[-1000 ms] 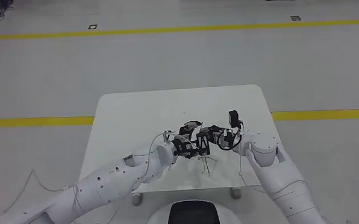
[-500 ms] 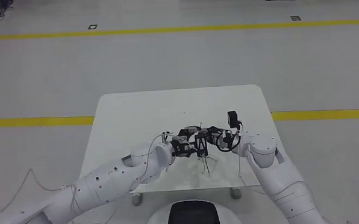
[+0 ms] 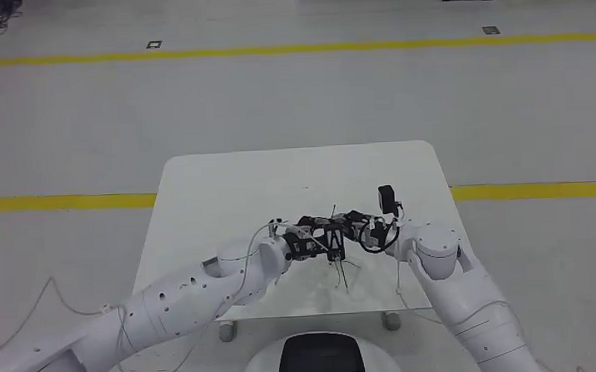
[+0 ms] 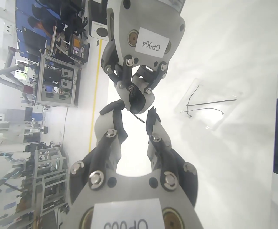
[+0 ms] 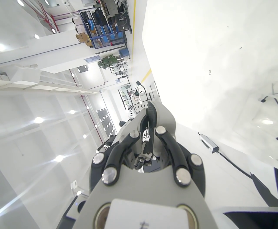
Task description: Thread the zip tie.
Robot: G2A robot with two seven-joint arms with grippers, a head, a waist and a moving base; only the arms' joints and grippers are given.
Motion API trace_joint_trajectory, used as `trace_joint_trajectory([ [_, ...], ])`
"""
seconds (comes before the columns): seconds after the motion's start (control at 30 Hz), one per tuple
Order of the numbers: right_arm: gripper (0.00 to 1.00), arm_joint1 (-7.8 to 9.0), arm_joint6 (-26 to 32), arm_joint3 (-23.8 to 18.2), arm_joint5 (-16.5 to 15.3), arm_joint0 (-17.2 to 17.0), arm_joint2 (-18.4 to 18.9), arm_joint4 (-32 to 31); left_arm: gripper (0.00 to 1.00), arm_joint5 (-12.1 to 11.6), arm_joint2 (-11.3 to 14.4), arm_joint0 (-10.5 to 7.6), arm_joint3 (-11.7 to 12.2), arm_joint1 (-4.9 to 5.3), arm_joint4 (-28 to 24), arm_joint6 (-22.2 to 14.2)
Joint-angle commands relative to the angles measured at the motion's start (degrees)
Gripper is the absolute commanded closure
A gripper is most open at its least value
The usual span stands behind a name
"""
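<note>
My two grippers meet above the middle of the white table (image 3: 228, 189). A thin black zip tie (image 4: 140, 119) is pinched in my right gripper (image 4: 139, 106), which is shut, and a short end pokes out below its tips. In the right wrist view the tie (image 5: 144, 92) curves out past the shut right gripper (image 5: 149, 108). My left gripper (image 4: 132, 110) is open, its fingertips (image 4: 113, 108) flanking the right gripper's tips and the tie's end. From above, the left gripper (image 3: 320, 237) and right gripper (image 3: 338, 232) nearly touch, with the tie's tail (image 3: 332, 212) pointing to the far side.
A clear tray (image 4: 217, 121) with three spare black zip ties (image 4: 211, 102) lies on the table just beside and below the grippers, near the front edge. The table's far half and left side are bare.
The left gripper has closed partway. The tie's tail now sticks out toward the far side, and the left gripper's fingers sit around the right gripper's tip.
</note>
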Motion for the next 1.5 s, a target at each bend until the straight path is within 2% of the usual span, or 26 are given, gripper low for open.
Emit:
trace_joint_trajectory([
  [0.0, 1.00, 0.10, 0.11, -0.02, 0.00, 0.01, -0.07, 0.19, 0.76, 0.14, 0.45, -0.36, -0.08, 0.01, 0.00, -0.18],
  [0.27, 1.00, 0.50, 0.33, -0.43, 0.00, -0.15, -0.20, 0.70, 0.82, 0.73, 1.94, -1.28, 0.14, -0.08, 0.00, -0.11],
  [0.43, 1.00, 0.73, 0.50, -0.67, 0.00, -0.15, -0.35, 0.94, 1.00, 0.76, 2.34, -1.50, 0.37, -0.19, 0.00, 0.11],
  [0.6, 1.00, 0.93, 0.61, -0.82, 0.00, -0.13, -0.56, 1.16, 1.00, 0.77, 2.43, -1.49, 0.49, -0.27, 0.00, 0.23],
  [0.63, 0.88, 0.98, 0.62, -0.88, 0.00, -0.15, -0.63, 1.14, 1.00, 0.87, 2.32, -1.42, 0.56, -0.26, 0.00, 0.25],
  [0.67, 0.67, 1.02, 0.63, -0.93, 0.00, -0.18, -0.66, 1.13, 1.00, 0.99, 2.17, -1.33, 0.58, -0.24, 0.00, 0.27],
  [0.7, 0.00, 1.07, 0.63, -0.96, 0.00, -0.20, -0.69, 1.13, 1.00, 1.08, 1.97, -1.22, 0.58, -0.20, 0.00, 0.31],
  [0.83, 0.00, 1.29, 0.33, -1.16, -0.33, -0.50, -0.53, 0.85, 1.00, 1.43, 0.12, -0.35, 0.23, 0.25, -0.39, 0.61],
  [1.07, 0.00, 1.89, -0.22, -1.69, -2.13, -1.58, 0.59, -0.42, 1.00, -0.13, -5.48, 2.09, -1.79, 2.38, -5.56, 1.57],
  [1.2, 0.00, 2.18, -1.09, -1.92, -3.83, -2.26, 1.40, -0.88, 1.00, -3.21, -9.67, 4.16, -2.63, 3.89, -13.08, 3.91],
  [1.3, 0.00, 2.27, -2.05, -1.92, -5.54, -2.57, 1.73, -1.00, 1.00, -5.58, -12.20, 5.63, -2.19, 4.71, -18.45, 5.61],
  [1.33, 0.00, 2.27, -2.05, -1.92, -5.54, -2.57, 1.73, -1.00, 1.00, -6.32, -12.65, 6.00, -2.27, 4.88, -19.22, 6.10],
  [1.37, 0.00, 2.27, -2.05, -1.92, -5.54, -2.57, 1.73, -1.00, 1.00, -6.95, -12.99, 5.85, -2.62, 5.01, -17.87, 6.64],
  [1.47, 0.00, 2.27, -2.05, -1.92, -5.54, -2.57, 1.73, -1.00, 1.00, -6.95, -12.99, 5.85, -2.62, 5.01, -17.87, 6.64],
])
